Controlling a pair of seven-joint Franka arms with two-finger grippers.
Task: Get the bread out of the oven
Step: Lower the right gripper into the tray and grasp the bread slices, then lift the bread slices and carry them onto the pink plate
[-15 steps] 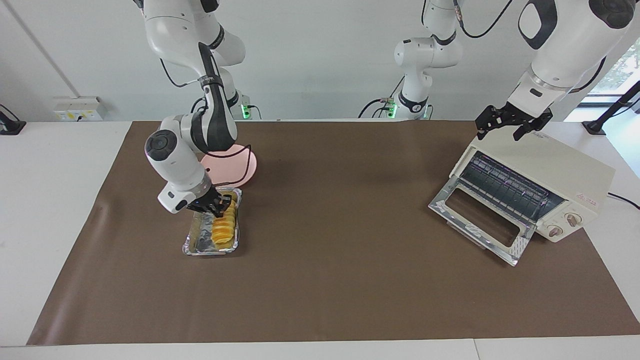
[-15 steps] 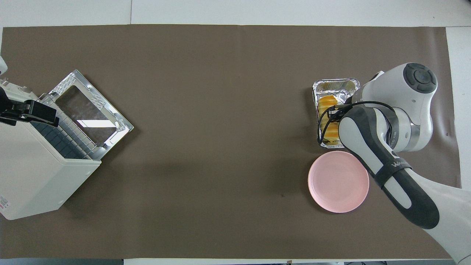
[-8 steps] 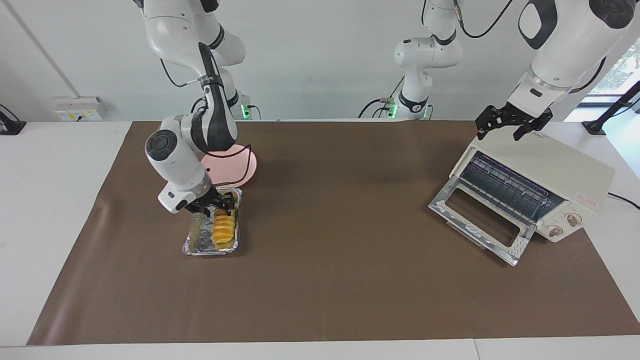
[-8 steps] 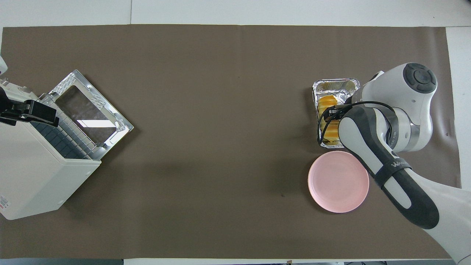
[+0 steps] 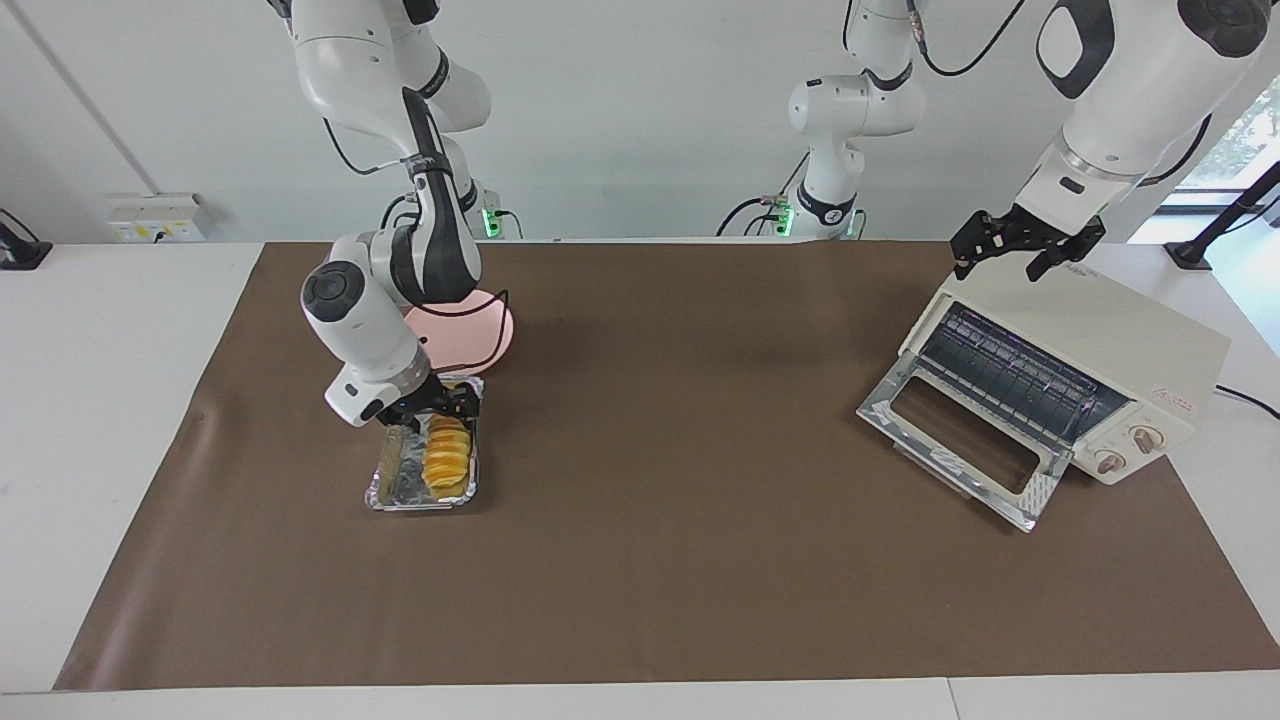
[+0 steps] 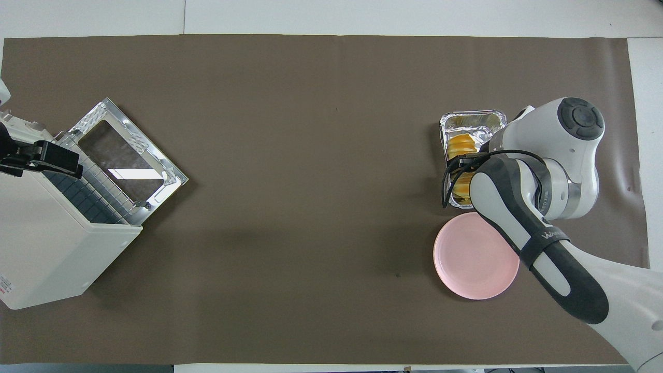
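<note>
- Already out of the oven [image 5: 1075,375], the bread [image 5: 446,457] lies in the foil tray [image 5: 395,485] at the right arm's end of the worktop [image 5: 700,560], beside the pink plate [image 6: 474,259], which lies nearer the robots.
- Right hand [image 5: 432,408]: low over the loaf's middle, fingers apart, holding nothing.
- Key relation: the loaf's long axis runs toward and away from the robots, directly below this hand; the right arm is much the nearer.
- Left hand [image 5: 1015,250]: waits over the oven's top edge, fingers spread wide, empty.
- Oven door [image 5: 950,440]: dropped open; no bread shows on the rack.
</note>
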